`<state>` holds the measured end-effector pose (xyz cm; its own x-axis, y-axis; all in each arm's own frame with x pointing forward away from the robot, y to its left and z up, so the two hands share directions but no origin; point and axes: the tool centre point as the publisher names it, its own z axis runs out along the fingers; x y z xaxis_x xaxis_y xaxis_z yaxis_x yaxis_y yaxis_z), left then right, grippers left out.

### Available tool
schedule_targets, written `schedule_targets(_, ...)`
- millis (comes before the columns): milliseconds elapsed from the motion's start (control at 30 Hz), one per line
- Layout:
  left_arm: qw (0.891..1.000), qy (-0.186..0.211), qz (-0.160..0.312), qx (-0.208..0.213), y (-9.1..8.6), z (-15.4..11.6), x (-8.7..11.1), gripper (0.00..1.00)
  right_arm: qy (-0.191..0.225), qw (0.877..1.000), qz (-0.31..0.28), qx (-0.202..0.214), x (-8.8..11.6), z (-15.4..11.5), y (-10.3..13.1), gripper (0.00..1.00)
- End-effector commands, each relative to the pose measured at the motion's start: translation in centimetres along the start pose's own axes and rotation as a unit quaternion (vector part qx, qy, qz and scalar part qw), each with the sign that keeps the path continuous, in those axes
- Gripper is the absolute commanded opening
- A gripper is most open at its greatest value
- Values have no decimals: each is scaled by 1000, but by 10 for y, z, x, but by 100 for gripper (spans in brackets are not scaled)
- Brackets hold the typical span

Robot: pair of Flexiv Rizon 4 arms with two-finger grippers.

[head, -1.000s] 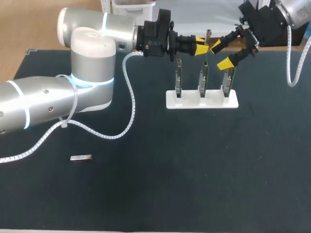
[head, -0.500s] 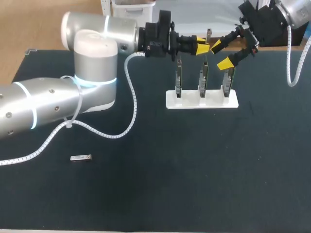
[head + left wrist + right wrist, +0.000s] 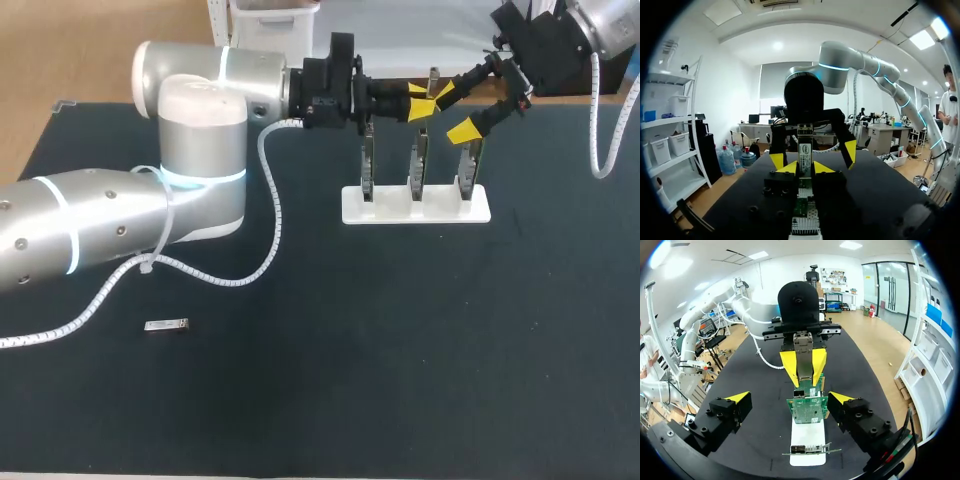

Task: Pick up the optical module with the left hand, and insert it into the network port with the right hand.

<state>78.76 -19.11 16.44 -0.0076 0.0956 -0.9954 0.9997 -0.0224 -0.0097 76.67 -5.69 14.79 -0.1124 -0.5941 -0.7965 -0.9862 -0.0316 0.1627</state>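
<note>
**Handoff lined up above the cards**

The left gripper (image 3: 420, 100) is clamped on the optical module (image 3: 804, 347), holding it out right in front of the right gripper (image 3: 457, 110). That one is spread wide, probably so it can take the module. The network cards (image 3: 418, 165) sit just below both.

Left arm (image 3: 200, 130), jaws clamped; right arm (image 3: 598, 22), jaws spread.

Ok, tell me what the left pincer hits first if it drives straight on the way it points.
Probably the right pincer: it faces the left pincer head-on and stands open, so the held module would enter its gap before anything touches. How far apart they are is unclear.
</note>
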Motion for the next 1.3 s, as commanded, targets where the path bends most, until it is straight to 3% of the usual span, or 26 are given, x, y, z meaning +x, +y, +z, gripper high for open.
schedule_targets(33, 1000, -4, 2, -5, -2, 1, 1, 0, 0, 1000, 0, 0, 0, 0, 0, 100)
schedule_targets(733, 1000, -15, -4, -1, 2, -1, 2, 0, 0, 1000, 0, 0, 0, 0, 0, 100)
schedule_targets(1300, 1000, -12, -6, 1, -9, -8, 1, 0, 0, 1000, 0, 0, 0, 0, 0, 100)
